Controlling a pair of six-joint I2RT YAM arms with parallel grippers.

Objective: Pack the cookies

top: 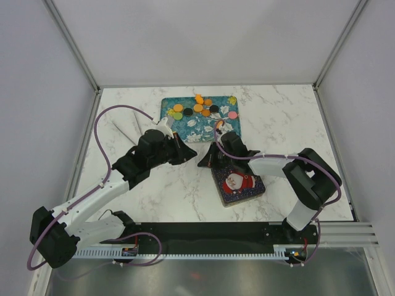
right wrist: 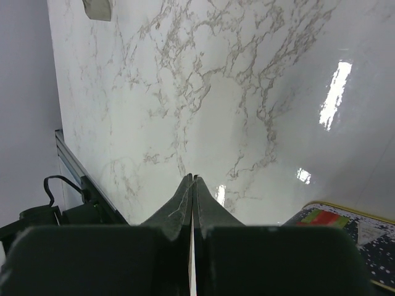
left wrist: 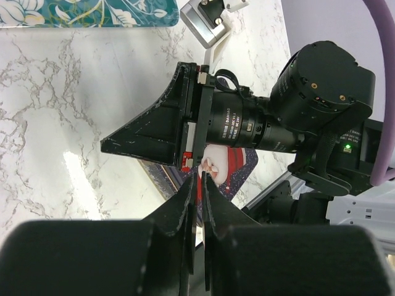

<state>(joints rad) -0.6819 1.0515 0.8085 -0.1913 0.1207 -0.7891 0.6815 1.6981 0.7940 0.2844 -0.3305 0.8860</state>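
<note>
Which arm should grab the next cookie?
Left, probably: the left gripper has the tray in its wrist view, while the right gripper faces away from the cookies.

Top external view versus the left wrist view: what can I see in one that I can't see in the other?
Only the top external view shows the cookies, scattered on the teal tray, and both arms whole. Only the left wrist view shows the left gripper up close, its fingers pressed together, and a green light on the right arm. Both show the marble table, the Santa tin and an edge of the tray.
</note>
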